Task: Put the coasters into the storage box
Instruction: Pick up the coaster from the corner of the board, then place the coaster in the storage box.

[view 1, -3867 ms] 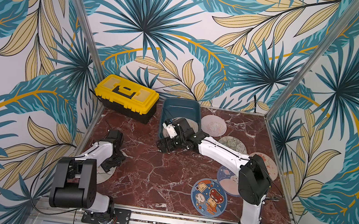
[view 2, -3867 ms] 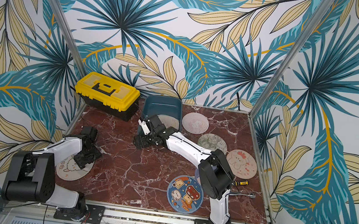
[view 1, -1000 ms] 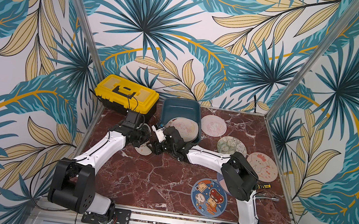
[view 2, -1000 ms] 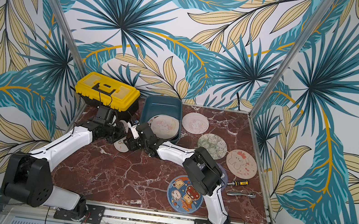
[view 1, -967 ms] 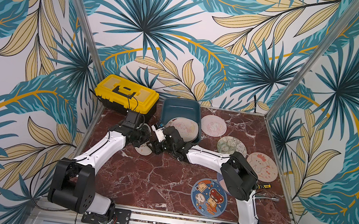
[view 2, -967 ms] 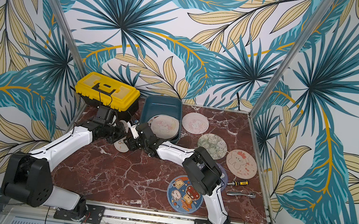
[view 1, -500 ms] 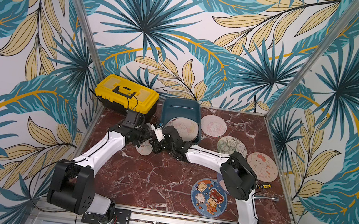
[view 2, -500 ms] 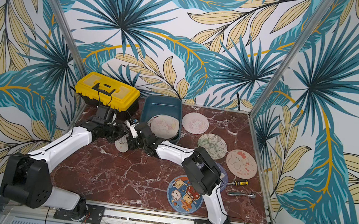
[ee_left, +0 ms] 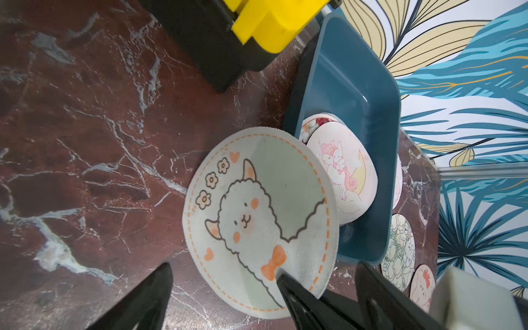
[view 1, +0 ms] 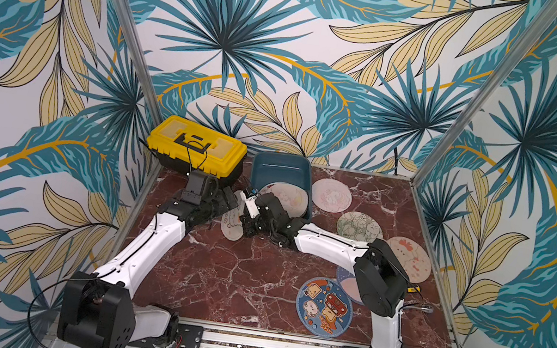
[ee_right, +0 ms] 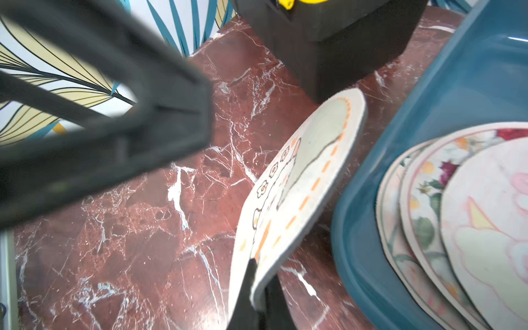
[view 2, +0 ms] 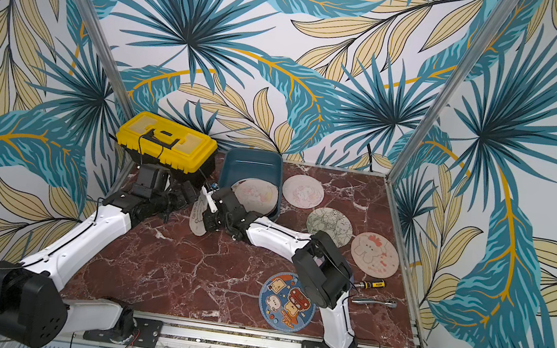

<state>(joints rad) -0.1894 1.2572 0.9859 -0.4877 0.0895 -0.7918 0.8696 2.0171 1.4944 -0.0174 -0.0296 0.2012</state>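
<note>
The yellow-lidded toolbox [view 1: 195,146] sits at the far left against the back wall, and its near corner crowds my left tool [view 1: 230,200]. That tool is spread wide and holds nothing. Its fingers [ee_left: 148,297] stand either side of the alpaca coaster [ee_left: 257,205] without touching it.

My right tool [ee_right: 258,281] is clamped tight on that coaster's rim. It holds the coaster on edge, tilted, just beside the left wall of the storage box [view 1: 283,168].

The two tools are almost nose to nose, so there is little room between them. Toward the front rail the counter [view 1: 236,280] lies open.

Inside the box a unicorn coaster [ee_left: 343,171] leans on others and stays inside the near rim.

Right of the box a pale coaster [view 1: 331,195], a green-lined coaster [view 1: 360,227] and a pink coaster [view 1: 407,259] lie flat. A blue cartoon coaster [view 1: 323,307] lies nearer the front, beside my right arm.

A screwdriver [view 2: 370,283] and a ratchet [view 2: 373,301] lie near the right edge.
</note>
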